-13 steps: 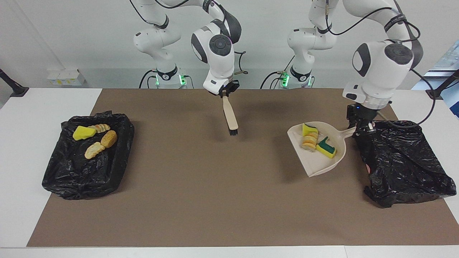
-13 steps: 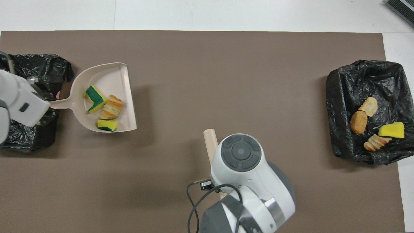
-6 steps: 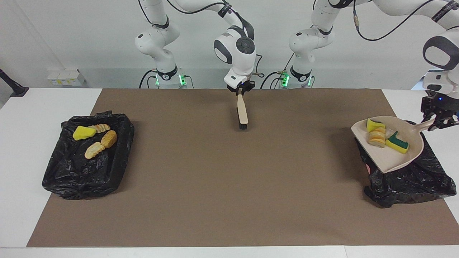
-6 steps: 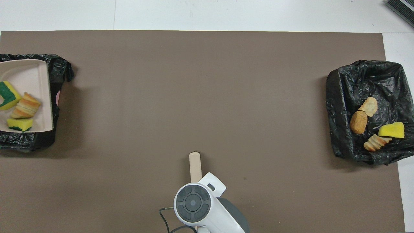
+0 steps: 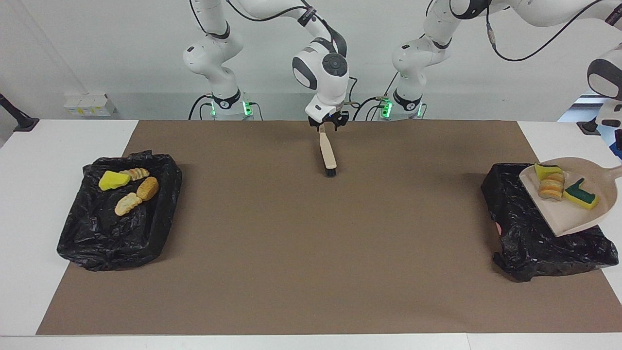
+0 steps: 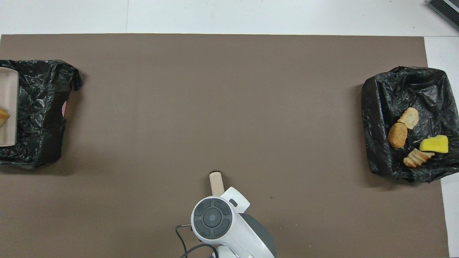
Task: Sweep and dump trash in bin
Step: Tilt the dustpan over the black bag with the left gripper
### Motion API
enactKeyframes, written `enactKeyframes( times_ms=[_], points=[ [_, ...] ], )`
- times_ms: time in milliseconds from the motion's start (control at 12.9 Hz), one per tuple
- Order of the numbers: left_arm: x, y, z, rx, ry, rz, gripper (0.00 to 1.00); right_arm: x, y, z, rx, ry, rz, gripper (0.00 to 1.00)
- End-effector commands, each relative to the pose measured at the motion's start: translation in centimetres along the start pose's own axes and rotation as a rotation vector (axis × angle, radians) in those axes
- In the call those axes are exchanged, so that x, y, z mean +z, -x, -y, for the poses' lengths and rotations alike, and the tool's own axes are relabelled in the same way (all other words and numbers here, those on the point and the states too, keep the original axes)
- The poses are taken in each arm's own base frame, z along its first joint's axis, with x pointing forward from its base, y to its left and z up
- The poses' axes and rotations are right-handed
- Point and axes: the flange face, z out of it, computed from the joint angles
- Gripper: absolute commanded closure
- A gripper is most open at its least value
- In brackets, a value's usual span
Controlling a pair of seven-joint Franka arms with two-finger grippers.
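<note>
Facing view: left tool, off-frame, grips dustpan over bin.
Scraps may spill outside if tipped askew; right tool open above brush.

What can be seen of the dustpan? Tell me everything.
The dustpan is beige, smooth and plastic-looking, a shallow scoop with a raised rim and a straight open lip. It is lifted over the black bag-lined bin at the left arm's end of the table. Its short handle runs out of the picture, so the hand holding it is unseen. Three scraps lie in it: a yellow sponge bit, a layered bread-like chunk and a green-backed sponge piece.
</note>
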Motion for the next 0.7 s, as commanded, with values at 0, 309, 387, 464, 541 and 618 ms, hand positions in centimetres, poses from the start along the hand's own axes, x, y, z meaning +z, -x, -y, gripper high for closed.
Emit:
enactKeyframes(
  times_ms=[0,309,387,464,541,618],
  points=[
    [-0.7,-0.2,0.9,-0.040,-0.010,0.122,1.00,-4.2,-1.4,-1.1,0.002,-0.006,0.009,0.00],
    [-2.3,-0.7,1.7,0.036,-0.025,0.307,1.00,-11.6,-5.1,-5.7,-0.073,-0.021,0.032,0.00],
    [-2.5,-0.5,1.7,0.037,-0.026,0.348,1.00,-13.3,-6.1,-7.3,-0.105,-0.006,0.026,0.00],
    [-3.1,-0.7,1.9,0.040,-0.035,0.385,1.00,-15.2,-7.1,-9.0,-0.137,0.025,0.009,0.00],
    [-3.5,-0.6,1.9,0.043,-0.034,0.414,1.00,-16.7,-7.9,-11.0,-0.167,0.048,-0.002,0.00],
    [-4.0,-0.7,2.0,0.041,-0.042,0.434,1.00,-18.4,-8.6,-13.3,-0.199,0.037,-0.018,0.00]
  ],
)
